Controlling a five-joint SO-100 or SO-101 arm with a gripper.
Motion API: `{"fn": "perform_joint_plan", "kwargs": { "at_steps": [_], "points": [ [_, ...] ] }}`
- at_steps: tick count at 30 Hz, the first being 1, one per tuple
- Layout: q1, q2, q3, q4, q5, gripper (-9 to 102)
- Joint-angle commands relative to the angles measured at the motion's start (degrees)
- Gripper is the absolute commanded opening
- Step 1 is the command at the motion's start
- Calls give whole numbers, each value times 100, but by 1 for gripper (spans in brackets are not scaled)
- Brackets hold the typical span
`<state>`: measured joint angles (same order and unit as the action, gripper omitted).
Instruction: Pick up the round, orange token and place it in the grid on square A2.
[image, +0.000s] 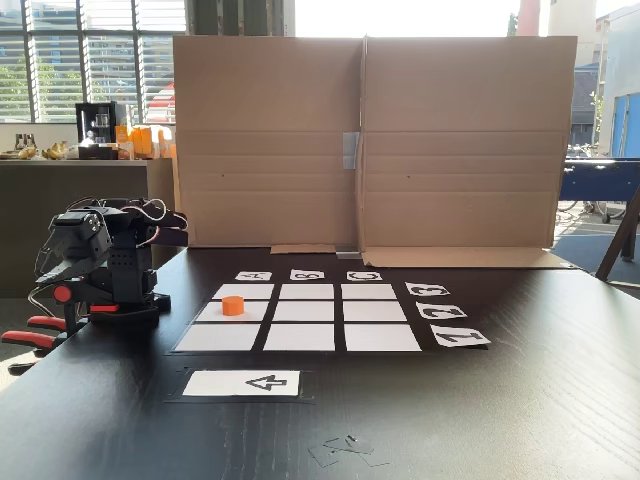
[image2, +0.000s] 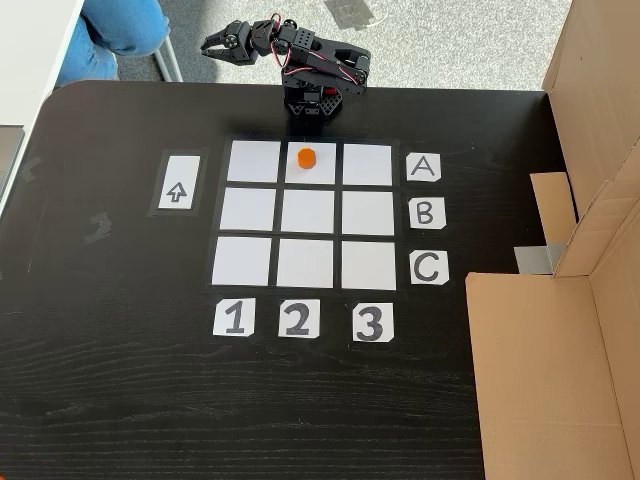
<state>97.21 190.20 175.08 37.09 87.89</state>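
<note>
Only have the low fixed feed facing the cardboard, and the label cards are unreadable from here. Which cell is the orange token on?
Observer: In the top-down fixed view the token sits in row A, column 2, so it is on square A2.
Operator: Is it on a line?
Observer: No. It lies wholly inside that white cell, clear of the black strips of the grid.
Operator: Where's the gripper?
Observer: From above, the gripper is empty and its jaws look parted. The arm is folded up, well apart from the grid.
</note>
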Motion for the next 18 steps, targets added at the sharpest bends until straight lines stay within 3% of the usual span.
{"fn": "perform_joint_plan", "kwargs": {
  "at_steps": [1, 4, 18],
  "points": [
    [70, 35, 18, 26, 44, 3],
    [79, 35, 18, 167, 44, 10],
    [79, 35, 18, 176, 44, 9]
  ]
}}
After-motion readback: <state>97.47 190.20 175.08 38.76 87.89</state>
